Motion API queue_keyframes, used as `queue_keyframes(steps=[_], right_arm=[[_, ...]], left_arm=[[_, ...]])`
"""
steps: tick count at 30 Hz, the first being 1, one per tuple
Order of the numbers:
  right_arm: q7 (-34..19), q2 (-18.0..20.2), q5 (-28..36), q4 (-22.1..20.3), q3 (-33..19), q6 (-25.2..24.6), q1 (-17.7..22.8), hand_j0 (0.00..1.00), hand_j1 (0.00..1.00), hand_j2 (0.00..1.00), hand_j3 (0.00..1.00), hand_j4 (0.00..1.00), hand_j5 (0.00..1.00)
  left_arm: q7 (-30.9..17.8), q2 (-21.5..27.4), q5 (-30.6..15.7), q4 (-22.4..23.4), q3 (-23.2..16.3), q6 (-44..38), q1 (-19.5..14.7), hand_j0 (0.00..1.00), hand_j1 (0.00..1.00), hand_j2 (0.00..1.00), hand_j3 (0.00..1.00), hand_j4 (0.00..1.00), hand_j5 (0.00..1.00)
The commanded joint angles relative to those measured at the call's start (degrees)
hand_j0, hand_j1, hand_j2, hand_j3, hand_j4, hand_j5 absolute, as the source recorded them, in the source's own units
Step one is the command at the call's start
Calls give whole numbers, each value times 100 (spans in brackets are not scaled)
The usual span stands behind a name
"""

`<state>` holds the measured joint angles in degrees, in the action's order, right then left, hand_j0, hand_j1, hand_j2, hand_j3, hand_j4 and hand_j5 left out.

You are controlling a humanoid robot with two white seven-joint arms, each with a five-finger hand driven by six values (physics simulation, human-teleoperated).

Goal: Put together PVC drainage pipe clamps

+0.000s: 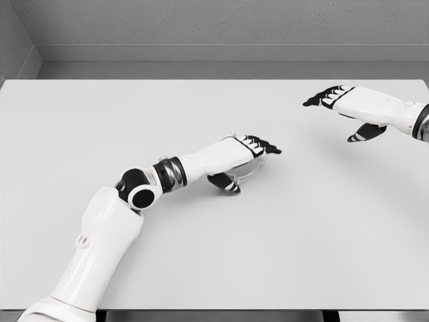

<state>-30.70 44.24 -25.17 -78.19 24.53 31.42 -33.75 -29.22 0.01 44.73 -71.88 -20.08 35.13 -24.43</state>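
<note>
Left hand (pixel 244 157) low over the middle of the white table (pixel 201 268), fingers stretched flat, thumb tucked beneath; something thin and pale, perhaps a wire-like clamp part (pixel 244 176), faintly visible under the palm, too indistinct to name or to call gripped. Probably poised to pin or gather it. Right hand (pixel 348 107) above the far right corner, fingers extended, empty, likely kept clear. No pipe visible.

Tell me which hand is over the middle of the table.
The left hand, reaching in from the lower left. The right hand sits by the table's far right edge.
</note>
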Motion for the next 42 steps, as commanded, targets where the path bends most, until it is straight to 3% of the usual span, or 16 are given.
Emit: queue_keyframes(steps=[1, 25, 33, 36, 38, 42], right_arm=[[3, 6, 30, -3, -1, -13, 0, 100, 100, 100, 100, 100, 100], [3, 68, 30, 6, -1, -5, 9, 100, 100, 100, 100, 100, 100], [12, 103, 30, 23, -10, -5, 0, 100, 100, 100, 100, 100, 100], [12, 103, 39, 32, -1, -5, -9, 100, 100, 100, 100, 100, 100], [3, 76, -5, 67, -1, -5, -35, 100, 100, 100, 100, 100, 100], [-6, -117, -14, 305, 16, -13, -114, 100, 100, 100, 100, 100, 100]], left_arm=[[4, -1, -44, 60, 4, -13, 0, 100, 100, 100, 100, 100, 100], [4, -1, -96, -55, 13, -13, 26, 100, 100, 100, 100, 100, 100], [13, -1, -158, -661, 57, -13, 211, 100, 100, 100, 100, 100, 100], [13, 130, -491, -977, 110, -13, 211, 100, 100, 100, 100, 100, 100], [13, 473, -879, -1302, 391, -13, 272, 100, 100, 100, 100, 100, 100], [-5, 904, -887, -1443, 1261, -13, 316, 100, 100, 100, 100, 100, 100]])
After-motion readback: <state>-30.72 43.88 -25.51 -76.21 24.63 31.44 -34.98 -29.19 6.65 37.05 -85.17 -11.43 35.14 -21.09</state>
